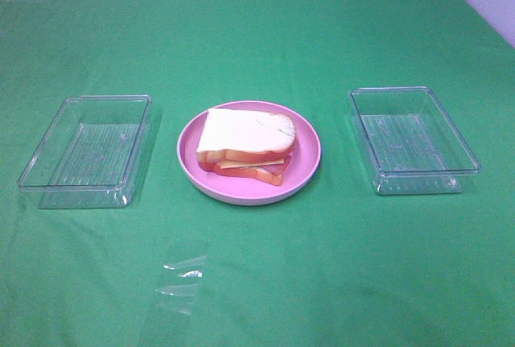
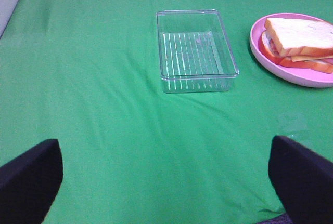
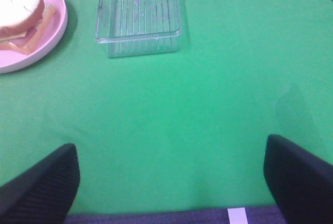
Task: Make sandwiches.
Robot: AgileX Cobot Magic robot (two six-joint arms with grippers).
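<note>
The worktop (image 1: pixel 257 33) is covered in green cloth. Two clear trays sit on it, well apart. The left tray (image 1: pixel 87 151) is on one side of the plate and the right tray (image 1: pixel 412 139) is on the other. The pink plate (image 1: pixel 309 154) sits between them, in the middle. The sandwich (image 1: pixel 248 139) lies on the plate, with white bread on top and red and yellow layers showing under it. A small bit of clear plastic (image 1: pixel 183 276) lies on the cloth in front of the plate. The left hand (image 2: pixel 166 185) is wide apart and holds nothing. The right hand (image 3: pixel 171 185) is wide apart too, with nothing in it.
</note>
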